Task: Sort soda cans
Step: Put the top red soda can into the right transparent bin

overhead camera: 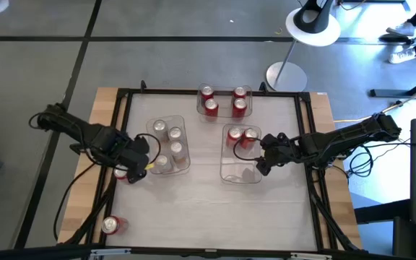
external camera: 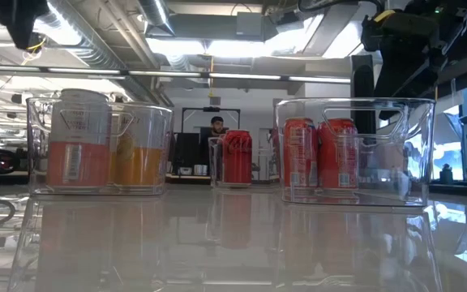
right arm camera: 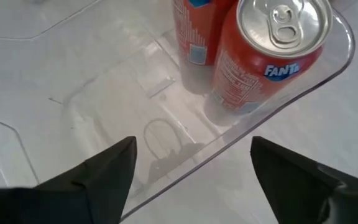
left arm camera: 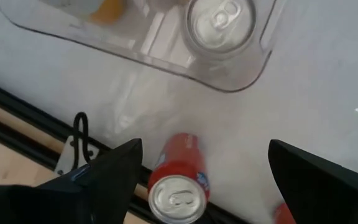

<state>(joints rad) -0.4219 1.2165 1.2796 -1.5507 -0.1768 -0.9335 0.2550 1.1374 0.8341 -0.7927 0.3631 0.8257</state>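
Soda cans (overhead camera: 242, 137) are mostly red-bodied with silver tops.

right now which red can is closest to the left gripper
The red can standing on the table just outside the left bin, directly under the open left gripper. The other loose can stands farther off at the table's near-left corner.

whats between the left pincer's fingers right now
In the left wrist view, an upright red can stands on the table between the open left pincer's fingers, untouched by either.
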